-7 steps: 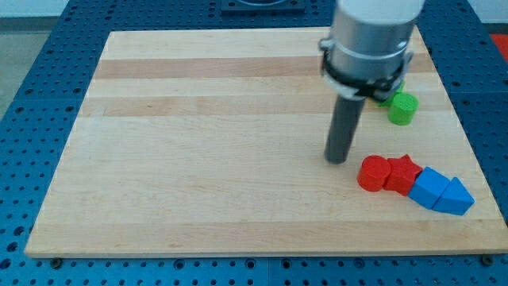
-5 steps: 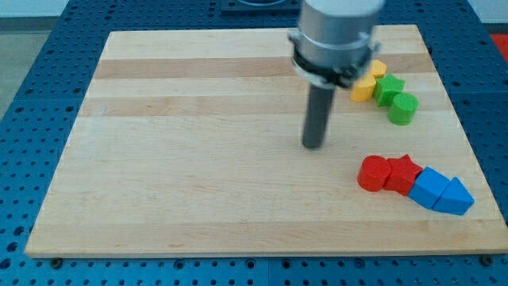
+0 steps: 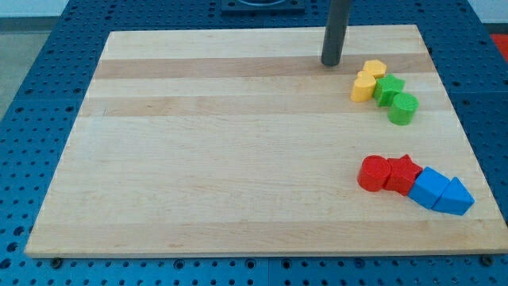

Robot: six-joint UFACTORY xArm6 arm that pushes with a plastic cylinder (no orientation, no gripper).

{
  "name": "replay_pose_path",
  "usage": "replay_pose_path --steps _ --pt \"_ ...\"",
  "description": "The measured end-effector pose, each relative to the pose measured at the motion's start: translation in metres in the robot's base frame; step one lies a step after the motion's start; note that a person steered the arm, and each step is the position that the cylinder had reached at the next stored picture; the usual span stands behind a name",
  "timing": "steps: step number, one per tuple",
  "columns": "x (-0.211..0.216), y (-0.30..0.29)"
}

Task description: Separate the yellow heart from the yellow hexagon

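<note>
The yellow heart [image 3: 363, 87] and the yellow hexagon [image 3: 374, 69] lie touching each other near the view's upper right, the hexagon above and slightly right of the heart. My tip [image 3: 331, 63] rests on the board just left of the hexagon and above-left of the heart, a short gap away from both. The rod rises straight up out of the view's top.
A green star [image 3: 388, 88] touches the yellow pair on its right, with a green cylinder [image 3: 403, 108] below it. At the lower right a red cylinder [image 3: 373, 173], a red star [image 3: 403, 174], a blue cube [image 3: 429, 187] and a blue triangle [image 3: 455, 198] form a row.
My tip has moved from the board's middle right, near the red cylinder, up toward the view's top, ending beside the yellow hexagon. No block has moved.
</note>
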State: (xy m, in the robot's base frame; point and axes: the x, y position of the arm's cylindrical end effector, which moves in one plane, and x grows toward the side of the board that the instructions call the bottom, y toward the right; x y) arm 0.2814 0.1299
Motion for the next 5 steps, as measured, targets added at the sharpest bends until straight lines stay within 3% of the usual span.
replay_pose_path --steps 2,3,5 --pt "-0.017 0.027" --pt "-0.050 0.036" --pt "-0.017 0.036"
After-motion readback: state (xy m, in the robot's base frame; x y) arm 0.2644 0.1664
